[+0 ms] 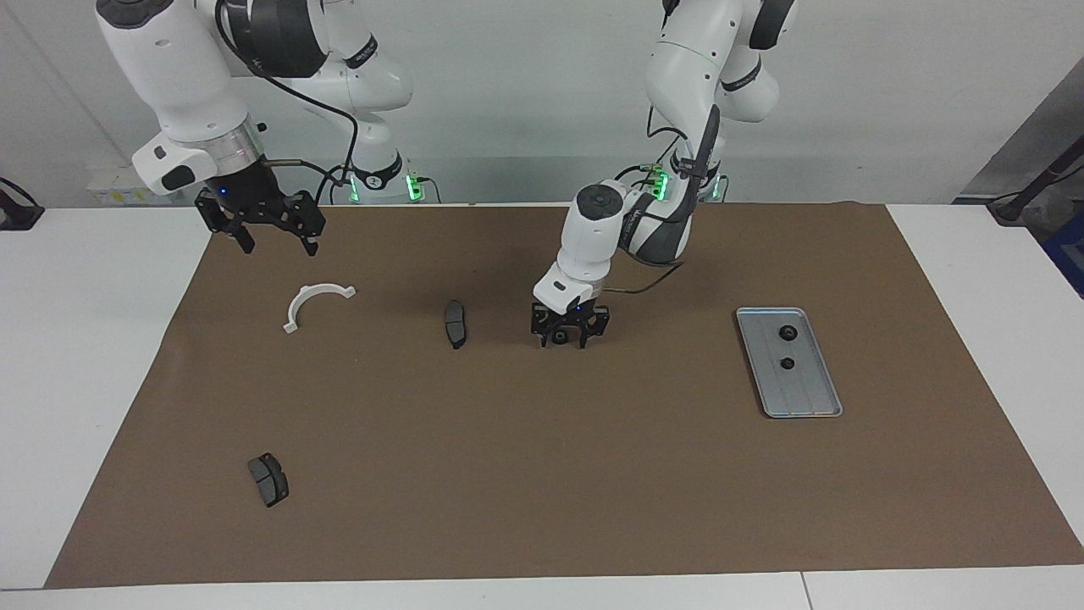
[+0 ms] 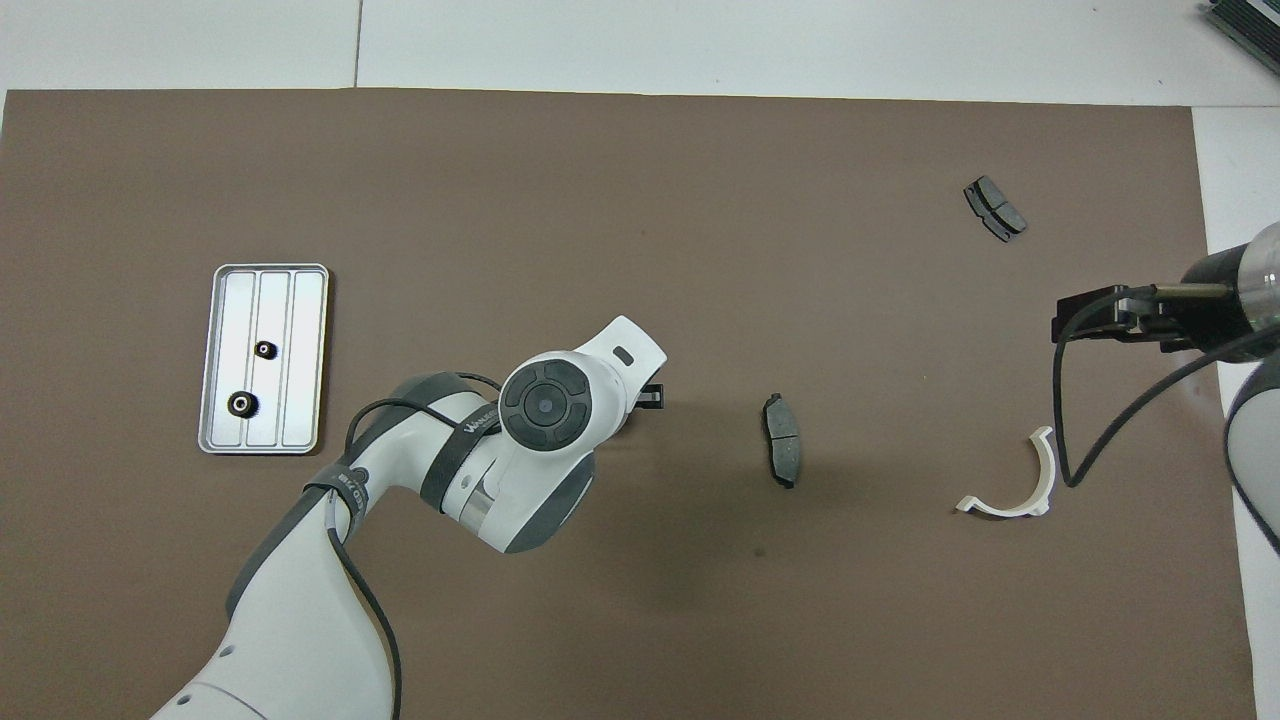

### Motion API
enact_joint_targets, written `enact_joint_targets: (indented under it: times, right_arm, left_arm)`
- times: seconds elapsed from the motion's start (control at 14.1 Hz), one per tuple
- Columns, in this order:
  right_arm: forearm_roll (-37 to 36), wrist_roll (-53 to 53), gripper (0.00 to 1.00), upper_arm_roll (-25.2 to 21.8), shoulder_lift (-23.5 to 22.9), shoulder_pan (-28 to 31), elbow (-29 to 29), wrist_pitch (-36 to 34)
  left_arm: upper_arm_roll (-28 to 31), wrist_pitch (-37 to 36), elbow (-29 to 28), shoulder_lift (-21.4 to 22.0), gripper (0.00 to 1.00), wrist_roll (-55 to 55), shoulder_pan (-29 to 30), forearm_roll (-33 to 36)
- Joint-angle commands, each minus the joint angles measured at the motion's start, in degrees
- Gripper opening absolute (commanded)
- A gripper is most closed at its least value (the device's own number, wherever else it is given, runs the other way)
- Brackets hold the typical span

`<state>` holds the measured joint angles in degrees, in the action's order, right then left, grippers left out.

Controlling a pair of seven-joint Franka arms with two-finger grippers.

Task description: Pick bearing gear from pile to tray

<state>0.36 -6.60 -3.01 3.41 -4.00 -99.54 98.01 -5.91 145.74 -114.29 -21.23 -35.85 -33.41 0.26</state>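
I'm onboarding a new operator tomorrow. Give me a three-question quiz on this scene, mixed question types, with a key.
1. How many black rings lie in the tray?
2. True or false: the left end effector hangs high over the white bracket.
3. Which part lies farthest from the robots? A) white bracket B) brake pad beside the left end effector C) brake pad toward the right arm's end

Key:
1. Two
2. False: it is low over the mat with a small black ring between its fingers; the right end effector waits above the bracket.
3. C
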Motion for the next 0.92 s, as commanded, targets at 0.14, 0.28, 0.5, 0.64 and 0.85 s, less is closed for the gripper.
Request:
enact_joint_targets:
  times: [0.14,0.28,0.5,0.64,0.85]
  right_arm:
    - [0.0,1.5,1.00,0.4,1.3,0.5,-1.4,1.0]
    - [0.2,1.5,1.00,0.4,1.2,0.0,-1.4,1.0]
    - [0.2,1.5,1.00,0.4,1.2,0.0,-1.4,0.8]
    - [0.2,1.5,1.00,0.4,1.2,0.1,-1.4,0.8]
    - [0.2,1.5,1.00,0.4,1.2,0.0,-1.4,0.8]
  left_arm:
    - [0.7,0.1,-1.2,0.2,0.55,0.3,-1.8,-0.5]
    - [0.7,-1.5,-1.6,0.5,0.55,0.3,-2.1,-0.5]
    - [0.6,-2.2,-1.6,0.6,0.50,0.3,-2.1,-0.5]
    - [0.5,-2.8,-1.6,0.7,0.44,0.3,-2.1,-0.5]
    - [0.5,-3.5,-1.6,0.8,0.32,0.3,-2.1,-0.5]
